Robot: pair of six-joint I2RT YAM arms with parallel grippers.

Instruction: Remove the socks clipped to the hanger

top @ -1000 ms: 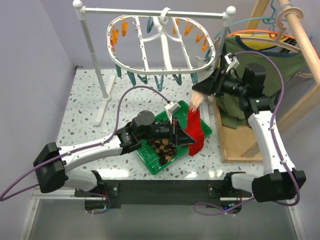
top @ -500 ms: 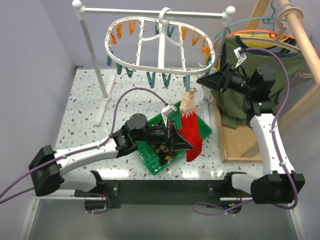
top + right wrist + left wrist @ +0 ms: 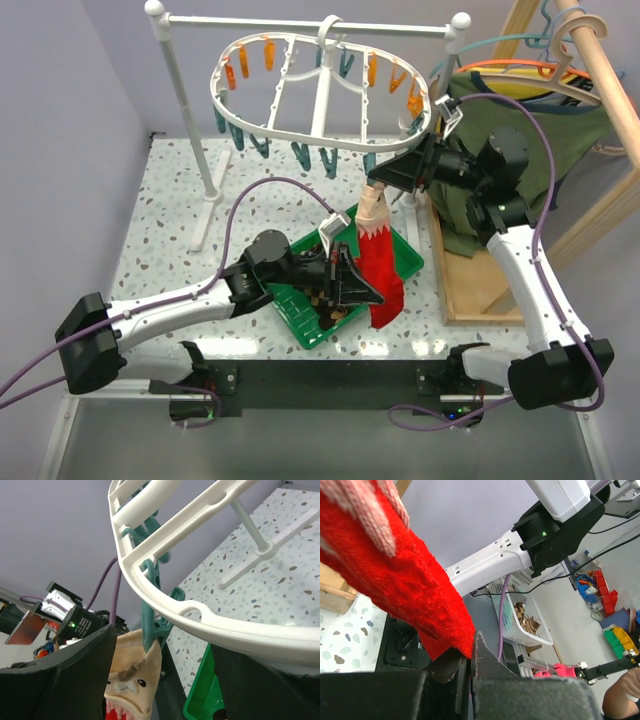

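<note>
One sock, as far as shows, hangs from the hanger [image 3: 225, 630]: the red sock [image 3: 380, 270], held by a teal clip [image 3: 152, 625] above the green tray [image 3: 405, 258] by the surface's near edge. Checkered socks [image 3: 325, 298] lie in the tray. The left gripper [image 3: 362, 287] is clamped tight on the red sock's lower end. The right gripper [image 3: 383, 182] stands wide, fingers either side of the clip, holding nothing. Freeing this sock is the step in hand. Next, I judge, the right must squeeze the clip while the left draws down. The right wrist view best shows the clip biting the tan cuff; the left wrist view best shows the pinch.
</note>
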